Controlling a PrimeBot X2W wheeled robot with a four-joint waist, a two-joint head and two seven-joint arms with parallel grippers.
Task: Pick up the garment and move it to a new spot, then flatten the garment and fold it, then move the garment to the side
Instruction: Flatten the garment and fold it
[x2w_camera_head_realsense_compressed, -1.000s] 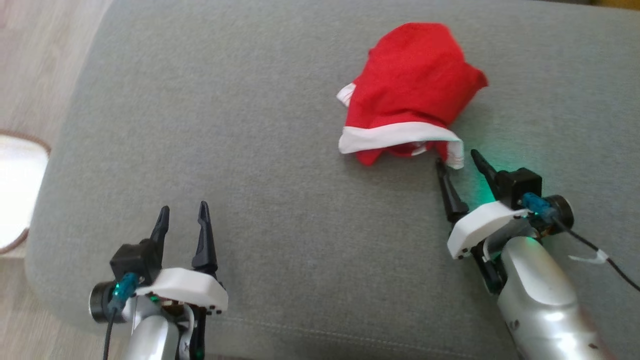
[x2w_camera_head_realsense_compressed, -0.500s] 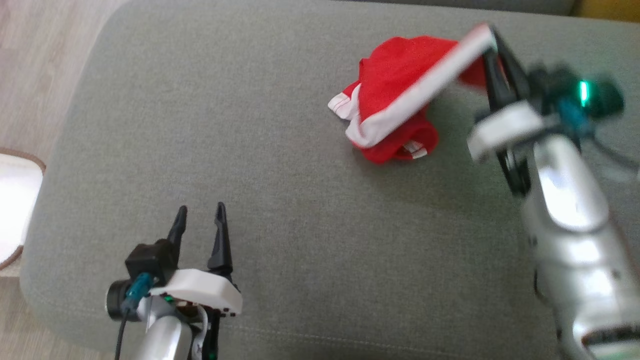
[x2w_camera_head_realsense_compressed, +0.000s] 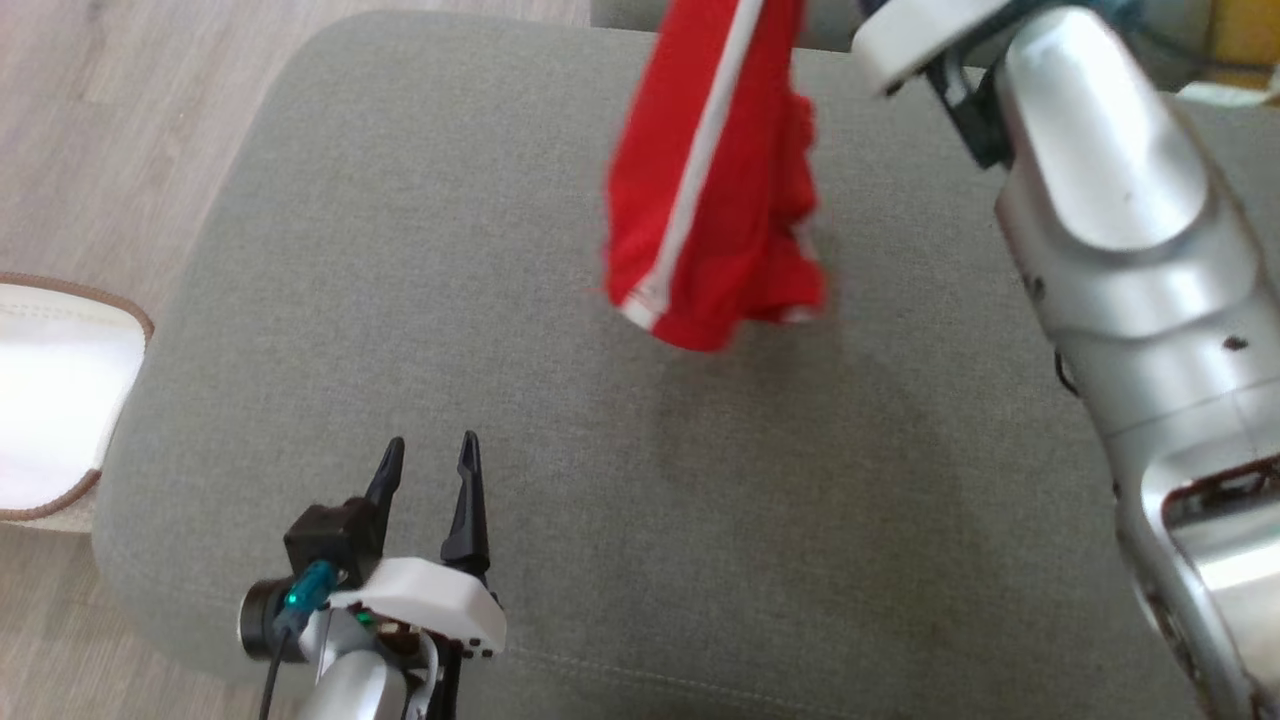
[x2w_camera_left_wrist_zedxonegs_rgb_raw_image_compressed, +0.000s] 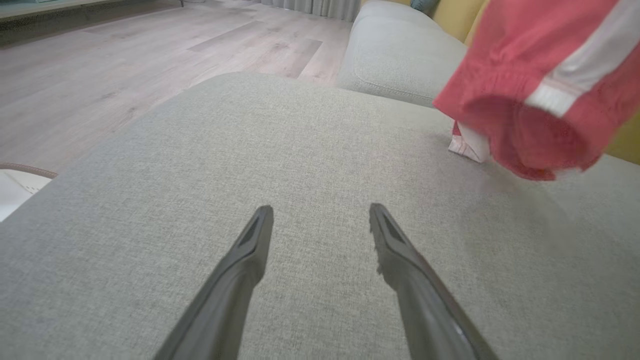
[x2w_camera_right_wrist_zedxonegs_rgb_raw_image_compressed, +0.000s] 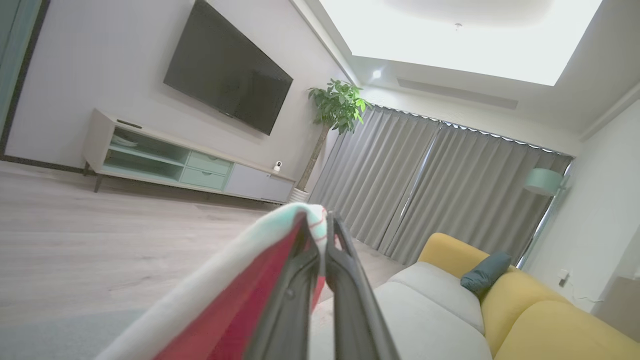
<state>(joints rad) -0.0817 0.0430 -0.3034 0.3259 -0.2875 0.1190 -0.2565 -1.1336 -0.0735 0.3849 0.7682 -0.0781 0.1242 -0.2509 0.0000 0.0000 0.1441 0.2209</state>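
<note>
The red garment (x2w_camera_head_realsense_compressed: 715, 190) with white trim hangs in the air over the grey cushion (x2w_camera_head_realsense_compressed: 560, 400), its lower end just above the fabric. In the left wrist view the garment (x2w_camera_left_wrist_zedxonegs_rgb_raw_image_compressed: 540, 100) dangles at the upper right. My right gripper (x2w_camera_right_wrist_zedxonegs_rgb_raw_image_compressed: 320, 235) is shut on the garment's white band (x2w_camera_right_wrist_zedxonegs_rgb_raw_image_compressed: 240, 270), high above the cushion; in the head view its fingertips are past the top edge and only the arm (x2w_camera_head_realsense_compressed: 1100, 200) shows. My left gripper (x2w_camera_head_realsense_compressed: 430, 465) is open low over the cushion's near left part, holding nothing; its fingers (x2w_camera_left_wrist_zedxonegs_rgb_raw_image_compressed: 250, 250) point across bare fabric.
A white-lined basket with a brown rim (x2w_camera_head_realsense_compressed: 50, 400) lies on the wooden floor at the left. A second grey cushion (x2w_camera_left_wrist_zedxonegs_rgb_raw_image_compressed: 400, 60) and a yellow sofa (x2w_camera_right_wrist_zedxonegs_rgb_raw_image_compressed: 525, 320) with a dark pillow (x2w_camera_right_wrist_zedxonegs_rgb_raw_image_compressed: 485, 272) stand beyond. The grey cushion's edge runs close behind my left gripper.
My right gripper closed on the garment's white band and lifted it off the cushion, up and away. The head camera has shifted. The left gripper stayed open in place.
</note>
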